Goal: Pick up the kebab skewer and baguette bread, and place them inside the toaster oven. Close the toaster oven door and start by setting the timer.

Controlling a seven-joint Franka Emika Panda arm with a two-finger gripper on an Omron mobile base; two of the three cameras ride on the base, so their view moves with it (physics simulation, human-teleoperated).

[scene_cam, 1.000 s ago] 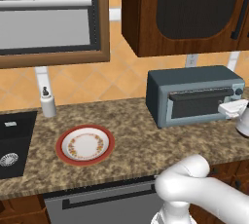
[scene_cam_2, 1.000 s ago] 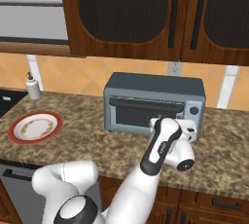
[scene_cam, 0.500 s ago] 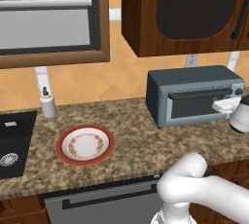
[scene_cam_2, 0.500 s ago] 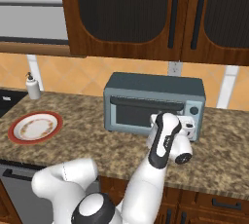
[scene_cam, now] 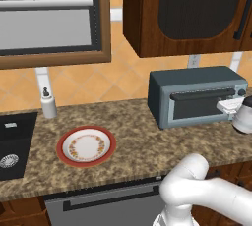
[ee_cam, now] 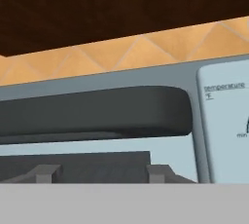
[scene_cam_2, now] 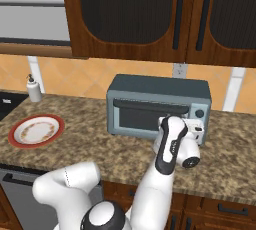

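A: Toaster oven [scene_cam: 197, 96] sits at the back right of the counter [scene_cam: 133, 141]. Toaster oven door [scene_cam_2: 150, 117] is up and shut, dark bar handle [ee_cam: 92, 113] across its top.

B: Skewer and baguette?

A: Can't make them out. The plate [scene_cam: 86, 146] at the counter's front left looks bare, and the glass is too dark to see inside.

B: What changed?

A: A second ago the hand was lower, off the oven's right front corner. Now the gripper [scene_cam_2: 196, 128] has come up and in against the oven's right end, by the handle end and the control panel [ee_cam: 226, 121]. My read: it's going for the door handle or a knob.

B: Jaws?

A: Narrowing over the last second, but fingertips aren't visible, so I can't tell whether they are apart or clamped, or on what.
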